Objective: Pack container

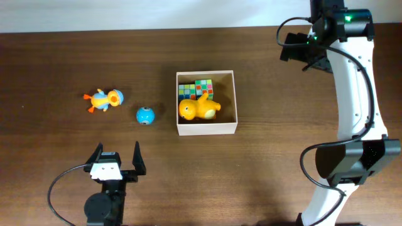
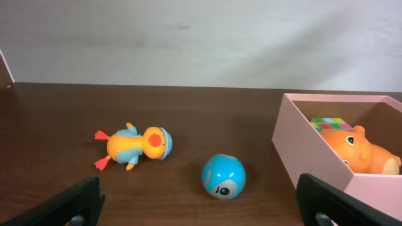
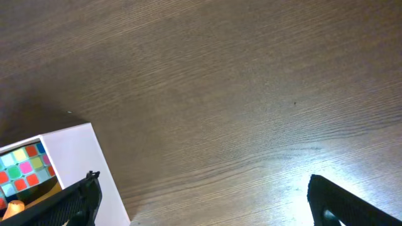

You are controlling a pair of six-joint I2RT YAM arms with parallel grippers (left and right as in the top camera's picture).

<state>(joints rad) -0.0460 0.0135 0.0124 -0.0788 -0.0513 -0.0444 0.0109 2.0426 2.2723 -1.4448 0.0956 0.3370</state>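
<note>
Duck toy (image 1: 104, 100): laid far left on the table (image 1: 282, 125).
Left jaws: spread wide, nothing gripped.
Blue ball (image 1: 145, 115): laid near it, rightward.
Container (image 1: 207, 129): placed mid-table, orange toy (image 1: 200, 108) and puzzle cube (image 1: 196, 88) inside.
Right jaws: spread wide, nothing gripped.

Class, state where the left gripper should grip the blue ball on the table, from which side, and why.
Grip the blue ball across its widest middle, coming from above with the open left gripper. It is round, so an off-centre pinch would likely slip; it lies apart from the duck toy and the container, leaving room for a finger each side.
</note>
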